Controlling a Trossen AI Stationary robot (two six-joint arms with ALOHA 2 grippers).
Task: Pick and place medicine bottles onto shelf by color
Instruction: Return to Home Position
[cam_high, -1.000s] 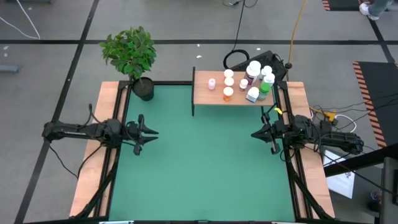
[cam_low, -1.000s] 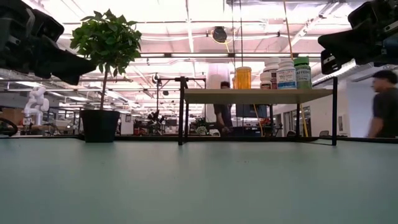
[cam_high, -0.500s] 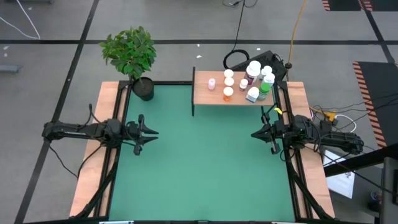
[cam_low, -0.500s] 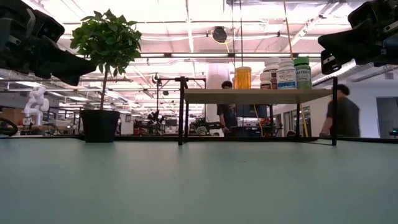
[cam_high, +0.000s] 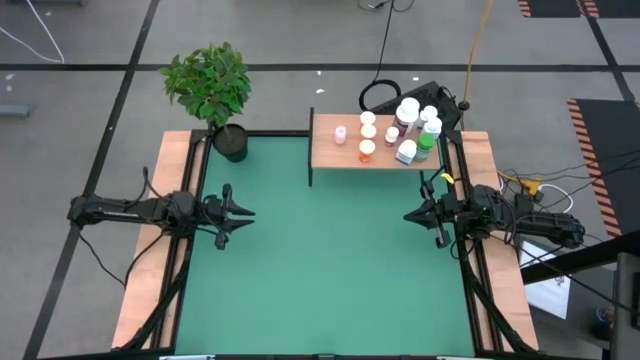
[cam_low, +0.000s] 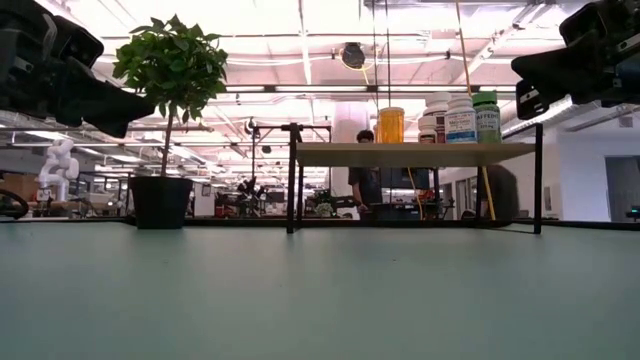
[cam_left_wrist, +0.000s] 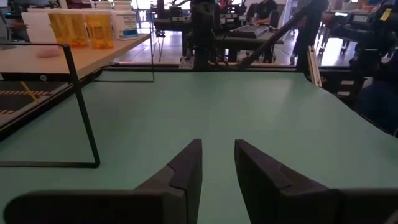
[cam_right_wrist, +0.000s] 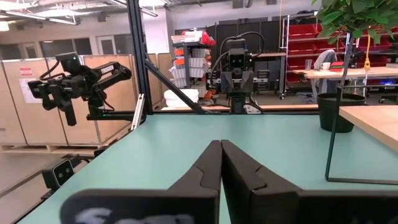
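In the high view, the shelf (cam_high: 335, 156) stands at the upper middle of the frame, on the far edge of the green table (cam_high: 320, 280). The medicine bottles (cam_high: 399, 130) are clustered on its right half, and one small pale one sits apart towards its left. A potted plant (cam_high: 209, 84) occupies the table's upper left corner. The left gripper (cam_high: 242, 211) hangs at centre left and the right gripper (cam_high: 410, 215) at centre right. Each points inward over bare green, well apart from the shelf.

In the low view, the shelf board (cam_low: 410, 154) runs across the centre right on thin black legs. An amber bottle (cam_low: 391, 125), a blue-labelled white bottle (cam_low: 460, 120) and a green bottle (cam_low: 486, 117) stand on it. The left gripper (cam_low: 140, 102) shows in the upper left corner and the right gripper (cam_low: 520, 88) in the upper right. A person (cam_low: 366, 180) stands in the room behind the shelf.

In the left wrist view, the left gripper (cam_left_wrist: 217, 155) holds nothing, and its fingers (cam_left_wrist: 186, 171) stand a narrow gap apart. The shelf (cam_left_wrist: 81, 57) carries amber bottles (cam_left_wrist: 81, 28) beyond them.

In the right wrist view, the right gripper (cam_right_wrist: 221, 149) has its fingers pressed together on nothing. A corner of the shelf (cam_right_wrist: 373, 124) and the plant's pot (cam_right_wrist: 333, 112) lie ahead.
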